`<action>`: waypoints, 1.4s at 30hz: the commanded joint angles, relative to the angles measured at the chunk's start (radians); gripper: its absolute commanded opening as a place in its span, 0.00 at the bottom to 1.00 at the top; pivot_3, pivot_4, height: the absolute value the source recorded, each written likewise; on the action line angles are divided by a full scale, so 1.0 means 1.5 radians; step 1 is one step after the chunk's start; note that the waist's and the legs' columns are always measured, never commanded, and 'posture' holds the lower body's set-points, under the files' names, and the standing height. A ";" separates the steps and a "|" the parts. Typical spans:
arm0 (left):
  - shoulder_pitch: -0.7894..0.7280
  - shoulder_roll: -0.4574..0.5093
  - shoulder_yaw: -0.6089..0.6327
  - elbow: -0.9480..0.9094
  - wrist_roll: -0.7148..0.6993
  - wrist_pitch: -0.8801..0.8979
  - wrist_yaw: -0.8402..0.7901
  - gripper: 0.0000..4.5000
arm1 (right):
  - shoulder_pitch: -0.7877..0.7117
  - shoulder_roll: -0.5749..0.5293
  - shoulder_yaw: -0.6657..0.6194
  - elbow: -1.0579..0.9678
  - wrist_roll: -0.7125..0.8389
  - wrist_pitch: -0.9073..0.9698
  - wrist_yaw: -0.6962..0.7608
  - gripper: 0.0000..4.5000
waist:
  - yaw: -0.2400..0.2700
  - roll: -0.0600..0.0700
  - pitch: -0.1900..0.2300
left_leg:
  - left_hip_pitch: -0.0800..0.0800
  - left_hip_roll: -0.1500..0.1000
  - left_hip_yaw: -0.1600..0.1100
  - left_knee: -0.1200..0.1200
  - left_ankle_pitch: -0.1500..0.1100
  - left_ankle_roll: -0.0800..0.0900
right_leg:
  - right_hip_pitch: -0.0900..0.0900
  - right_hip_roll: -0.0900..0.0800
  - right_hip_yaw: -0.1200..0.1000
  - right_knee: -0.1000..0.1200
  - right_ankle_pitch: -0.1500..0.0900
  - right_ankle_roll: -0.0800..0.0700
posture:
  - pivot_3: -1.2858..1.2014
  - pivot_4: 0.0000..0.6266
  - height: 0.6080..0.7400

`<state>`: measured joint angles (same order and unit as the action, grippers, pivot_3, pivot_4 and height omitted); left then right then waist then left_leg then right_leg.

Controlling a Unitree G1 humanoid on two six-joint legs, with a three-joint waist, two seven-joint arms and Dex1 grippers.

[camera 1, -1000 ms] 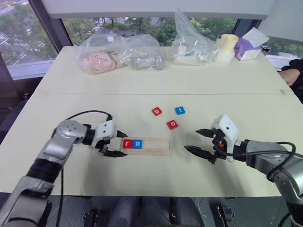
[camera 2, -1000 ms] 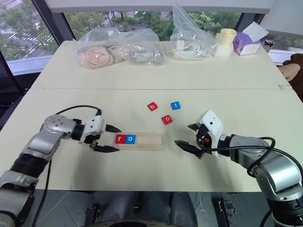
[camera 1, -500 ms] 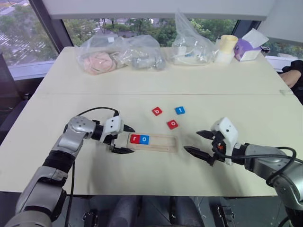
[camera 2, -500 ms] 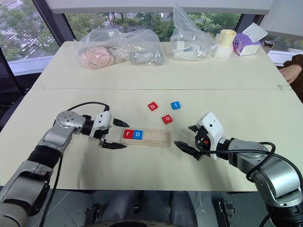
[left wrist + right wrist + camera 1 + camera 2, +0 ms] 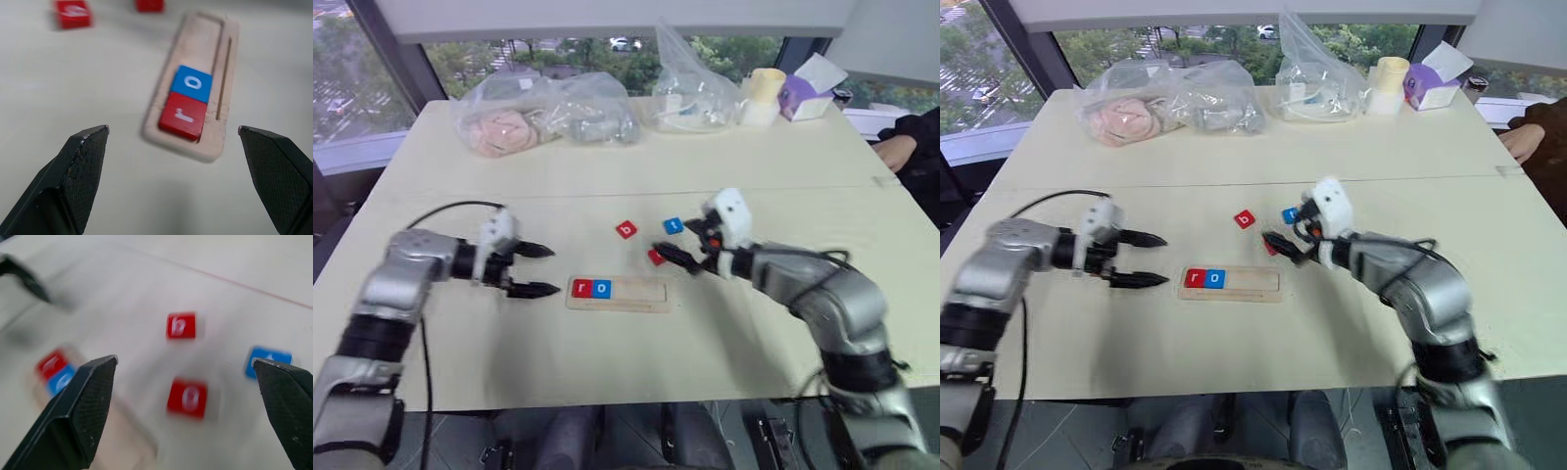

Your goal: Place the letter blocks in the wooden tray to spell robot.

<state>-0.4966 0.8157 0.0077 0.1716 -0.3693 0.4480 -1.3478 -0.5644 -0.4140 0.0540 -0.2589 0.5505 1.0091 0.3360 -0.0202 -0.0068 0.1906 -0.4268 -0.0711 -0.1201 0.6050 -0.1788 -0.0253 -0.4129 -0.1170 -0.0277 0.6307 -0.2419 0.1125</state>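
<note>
Pale worktop (image 5: 431, 352) carries the tray (image 5: 619, 293), now holding a red r (image 5: 580, 288) and a blue o (image 5: 601, 289) at its left end, as before. Three blocks lie loose beyond it: a red b (image 5: 626, 230), a blue t (image 5: 673, 226) and a red o (image 5: 188, 398). Left tool (image 5: 534, 269), spread wide and empty, has drawn back from the tray's left end. Right tool (image 5: 671, 253), also spread wide, has swung in from the right and now hangs over the loose red o. Bags (image 5: 543, 111) sit along the far edge.
</note>
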 commanded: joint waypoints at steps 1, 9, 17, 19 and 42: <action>0.006 0.009 0.097 -0.065 -0.065 0.069 0.069 0.99 | -0.055 0.050 0.020 0.078 -0.036 -0.026 -0.016 1.00 | 0.003 0.000 0.000 | 0.000 0.000 0.000 0.000 0.000 0.000 | 0.000 0.000 0.000 0.000 0.001 0.002 | 0.52 0.24 1.00; 0.117 -0.019 0.193 -0.268 -0.138 0.164 0.218 0.99 | -0.109 0.097 0.138 0.259 -0.174 -0.159 0.026 1.00 | 0.000 0.000 0.000 | 0.000 -0.001 0.001 -0.001 0.000 0.000 | 0.000 0.000 0.002 0.000 0.001 0.002 | 0.52 0.24 1.00; 0.193 -0.062 0.226 -0.338 -0.164 0.172 0.324 0.99 | -0.145 0.170 0.147 0.376 -0.235 -0.212 0.032 1.00 | -0.001 0.000 0.000 | 0.001 0.000 0.002 -0.004 0.002 -0.003 | -0.002 0.002 0.003 0.001 0.002 0.000 | 0.52 0.24 1.00; 0.199 -0.063 0.227 -0.339 -0.163 0.164 0.337 0.99 | -0.156 0.189 0.139 0.410 -0.252 -0.218 0.012 1.00 | 0.000 0.000 0.000 | 0.001 0.000 0.002 -0.005 0.003 -0.004 | -0.003 0.003 0.003 0.001 0.002 0.000 | 0.52 0.24 1.00; 0.127 -0.081 0.062 -0.404 -0.170 0.166 0.337 1.00 | -0.001 0.183 -0.059 -0.053 -0.301 0.026 -0.143 0.27 | 0.006 0.000 -0.001 | 0.000 0.000 0.003 -0.008 0.004 -0.006 | -0.005 0.004 0.004 0.001 0.003 -0.001 | 0.52 0.24 1.00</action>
<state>-0.2940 0.6973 0.1190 -0.3917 -0.6029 0.6949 -0.8352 -0.5908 -0.1571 0.0139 -0.1965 0.0933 0.9612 0.1642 -0.0109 -0.0074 0.1895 -0.4264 -0.0709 -0.1159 0.5921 -0.1737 -0.0334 -0.4207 -0.1108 -0.0214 0.6324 -0.2378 0.1109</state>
